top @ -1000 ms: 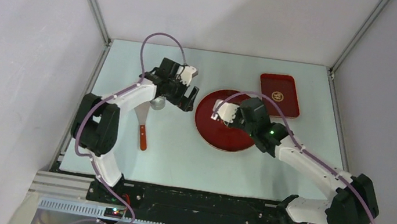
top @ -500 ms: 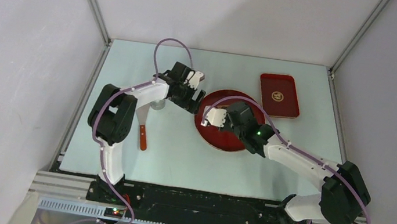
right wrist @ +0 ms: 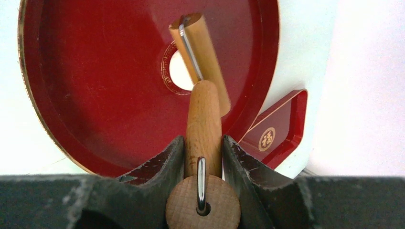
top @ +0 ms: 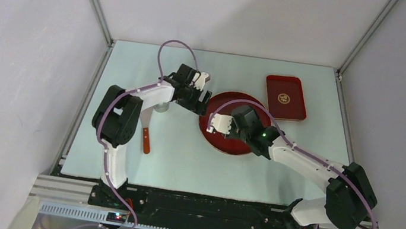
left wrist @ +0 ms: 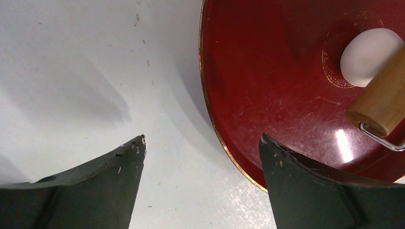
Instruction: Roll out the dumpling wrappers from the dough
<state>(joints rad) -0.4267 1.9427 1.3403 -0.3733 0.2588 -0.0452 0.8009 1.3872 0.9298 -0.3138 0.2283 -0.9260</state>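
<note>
A small white ball of dough [left wrist: 367, 55] lies at the middle of the round red plate [top: 233, 146]. My right gripper [right wrist: 203, 143] is shut on the wooden handle of a small rolling pin [right wrist: 204, 119]. The pin's wooden roller [right wrist: 200, 52] rests over the dough [right wrist: 177, 72]. In the top view the right gripper [top: 234, 119] hovers over the plate and hides the dough. My left gripper [left wrist: 203, 138] is open and empty, its jaws straddling the plate's left rim [left wrist: 210, 119], and in the top view [top: 199, 102] it sits at the plate's left edge. No flat round wrappers are in view.
A rectangular red tray [top: 285, 97] lies at the back right, close to the plate. A shiny metal ring cutter [top: 160, 107] and a scraper with a brown handle [top: 146, 135] lie left of the plate, under the left arm.
Over the last second the left gripper moved right to the plate's rim. The right gripper moved left over the plate with the rolling pin. Little changed in the last half second.
</note>
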